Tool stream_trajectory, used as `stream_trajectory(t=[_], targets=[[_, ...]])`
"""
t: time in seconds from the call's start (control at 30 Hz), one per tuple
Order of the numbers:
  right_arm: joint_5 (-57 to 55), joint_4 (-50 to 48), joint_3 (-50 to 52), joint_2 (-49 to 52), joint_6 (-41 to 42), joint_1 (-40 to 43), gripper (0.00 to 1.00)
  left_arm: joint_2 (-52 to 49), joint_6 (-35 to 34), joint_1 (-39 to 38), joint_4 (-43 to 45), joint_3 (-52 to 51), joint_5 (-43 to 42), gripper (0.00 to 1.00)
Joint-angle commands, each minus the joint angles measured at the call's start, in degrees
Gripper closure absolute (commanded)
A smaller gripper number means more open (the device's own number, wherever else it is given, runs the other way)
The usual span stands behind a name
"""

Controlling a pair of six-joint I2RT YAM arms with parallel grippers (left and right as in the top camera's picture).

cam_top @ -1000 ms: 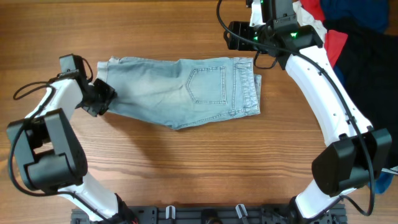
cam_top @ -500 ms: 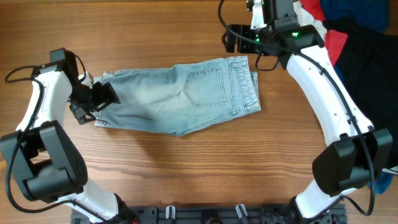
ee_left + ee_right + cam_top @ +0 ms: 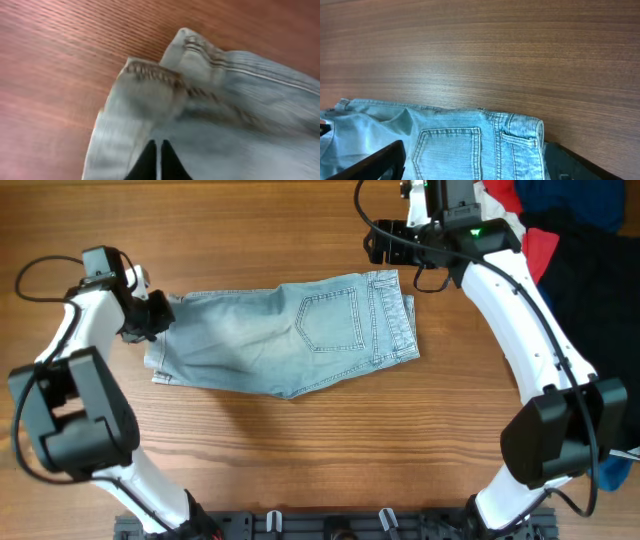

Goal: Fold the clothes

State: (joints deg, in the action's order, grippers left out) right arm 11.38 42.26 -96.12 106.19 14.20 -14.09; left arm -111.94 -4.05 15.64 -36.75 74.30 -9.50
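The pale blue denim shorts [image 3: 290, 330] lie flat across the table's middle, back pocket up and waistband to the right. My left gripper [image 3: 150, 315] is at the left cuff end. In the left wrist view it [image 3: 156, 146] is shut, its black tips together over the rumpled hemmed cuff [image 3: 150, 75], with no cloth seen between them. My right gripper [image 3: 385, 255] hovers above the waistband's far corner. In the right wrist view it [image 3: 480, 165] is open, its fingers [image 3: 380, 162] wide on either side of the pocket and waistband [image 3: 450, 145], holding nothing.
A pile of other clothes sits at the back right corner: white [image 3: 497, 215], red [image 3: 540, 250], navy [image 3: 570, 200] and black [image 3: 600, 290]. Bare wooden table [image 3: 300, 450] surrounds the shorts. The arms' bases stand at the front edge.
My left gripper let go of the cuff, moved toward the back left corner of the shorts and shut. The left leg end now lies spread out more. The right arm barely moved.
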Motion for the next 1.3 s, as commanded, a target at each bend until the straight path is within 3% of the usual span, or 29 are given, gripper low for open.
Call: stream_trajectory(t=[0.0,0.13,0.37,0.47,0.57,0.63,0.73,0.77,1.0,1.27], targets=[[0.22,-0.2,0.2,1.22,-0.7,-0.02,0.11,-5.92,0.83,-2.71,2.01,0.55,4.87,0.96],[0.02,0.13,0.2,1.22,-0.72,-0.02,0.15,-8.98,0.09,-4.7,7.06,0.55,6.54,0.96],[-0.44,3.93,0.24,1.25,-0.52,0.11,0.15,-11.02,-0.24,-9.25,24.44,0.59,6.6,0.94],[-0.35,5.03,0.24,1.25,-0.52,0.61,0.14,-9.94,-0.22,-9.9,21.03,1.92,6.6,0.94],[3.43,8.63,0.24,1.25,-0.83,2.97,0.14,-2.4,-0.87,-9.49,8.68,3.72,6.58,0.91],[4.13,11.52,0.24,1.25,-2.25,4.59,0.14,0.46,-0.76,-8.81,5.18,3.72,6.6,0.91],[4.15,14.56,2.03,1.25,-4.52,7.08,0.14,0.11,2.86,-6.54,2.08,3.72,6.51,0.94],[4.15,13.46,5.79,1.25,-5.16,7.58,0.14,-1.49,6.05,-5.44,1.57,3.69,4.76,0.95],[9.33,7.43,15.85,1.25,-5.03,9.94,0.15,-4.57,11.43,-3.85,6.62,3.69,4.02,0.95],[9.42,6.88,16.24,1.29,-6.78,10.8,0.14,-10.47,12.61,-3.72,7.85,3.69,4.0,0.96]])
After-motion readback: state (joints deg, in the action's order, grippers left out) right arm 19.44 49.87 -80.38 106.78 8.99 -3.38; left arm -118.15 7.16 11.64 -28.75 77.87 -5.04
